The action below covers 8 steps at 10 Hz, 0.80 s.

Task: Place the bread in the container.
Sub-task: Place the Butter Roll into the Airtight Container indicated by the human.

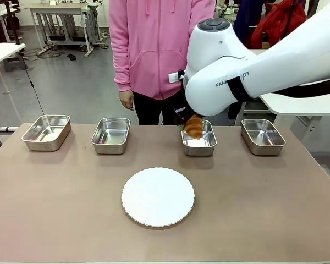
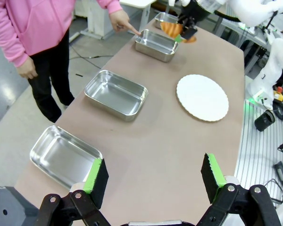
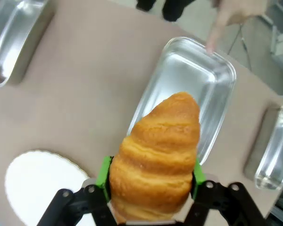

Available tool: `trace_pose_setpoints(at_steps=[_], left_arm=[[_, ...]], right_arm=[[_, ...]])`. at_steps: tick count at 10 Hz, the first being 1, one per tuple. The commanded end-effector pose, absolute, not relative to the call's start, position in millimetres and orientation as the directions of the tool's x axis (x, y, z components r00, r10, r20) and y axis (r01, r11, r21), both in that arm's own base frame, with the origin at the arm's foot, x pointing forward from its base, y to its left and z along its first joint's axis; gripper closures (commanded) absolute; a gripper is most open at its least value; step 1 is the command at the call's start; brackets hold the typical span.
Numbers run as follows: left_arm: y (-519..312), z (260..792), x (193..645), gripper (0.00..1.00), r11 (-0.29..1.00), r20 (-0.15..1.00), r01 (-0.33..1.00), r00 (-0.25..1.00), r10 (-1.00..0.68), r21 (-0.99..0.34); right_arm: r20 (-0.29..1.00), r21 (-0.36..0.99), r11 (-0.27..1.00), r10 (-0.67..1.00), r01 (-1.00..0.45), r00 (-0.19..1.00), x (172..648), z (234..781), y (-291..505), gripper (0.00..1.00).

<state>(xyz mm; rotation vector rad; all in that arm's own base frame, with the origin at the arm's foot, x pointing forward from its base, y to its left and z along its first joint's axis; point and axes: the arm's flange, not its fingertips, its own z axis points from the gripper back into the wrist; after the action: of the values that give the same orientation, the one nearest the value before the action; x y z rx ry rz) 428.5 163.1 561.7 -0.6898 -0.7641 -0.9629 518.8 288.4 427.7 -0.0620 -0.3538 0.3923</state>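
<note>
Pinching the bread (image 3: 156, 155), right gripper (image 3: 150, 176) hangs over the container (image 3: 217, 70); left gripper (image 2: 153, 176) spread wide above the table (image 2: 160, 136).

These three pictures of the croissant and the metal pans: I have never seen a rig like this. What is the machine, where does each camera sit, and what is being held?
Two white robot arms share a brown table with a person in pink standing opposite. The front view looks across the table from between the arms. The other two come from cameras on each wrist, looking along the jaws. On the table are four steel pans in a row and a round white plate. The right gripper holds a croissant over the third pan from the left, where the person's finger touches the rim. The left gripper is open and holds nothing.
</note>
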Motion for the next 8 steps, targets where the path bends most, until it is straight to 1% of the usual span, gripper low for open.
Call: trace_pose_setpoints(at_steps=[1,2,4,8], left_arm=[[162.7,563.7,427.2,0.00,0.400,0.821,0.902,0.347,-0.453,-0.161],[162.7,563.7,427.2,0.00,0.400,0.821,0.902,0.347,-0.453,-0.161],[162.7,563.7,427.2,0.00,0.400,0.821,0.902,0.347,-0.453,-0.161],[162.7,563.7,427.2,0.00,0.400,0.821,0.902,0.347,-0.453,-0.161]], right_arm=[[0.349,-0.152,0.941,0.337,-0.302,0.874,545.4,420.5,292.9,0.25],[0.344,-0.135,0.946,0.325,-0.296,0.881,562.3,410.6,287.7,0.25],[0.347,-0.130,0.953,0.303,-0.275,0.888,579.6,388.8,281.9,0.25],[0.345,-0.136,0.956,0.291,-0.259,0.893,584.7,365.6,269.8,0.25]])
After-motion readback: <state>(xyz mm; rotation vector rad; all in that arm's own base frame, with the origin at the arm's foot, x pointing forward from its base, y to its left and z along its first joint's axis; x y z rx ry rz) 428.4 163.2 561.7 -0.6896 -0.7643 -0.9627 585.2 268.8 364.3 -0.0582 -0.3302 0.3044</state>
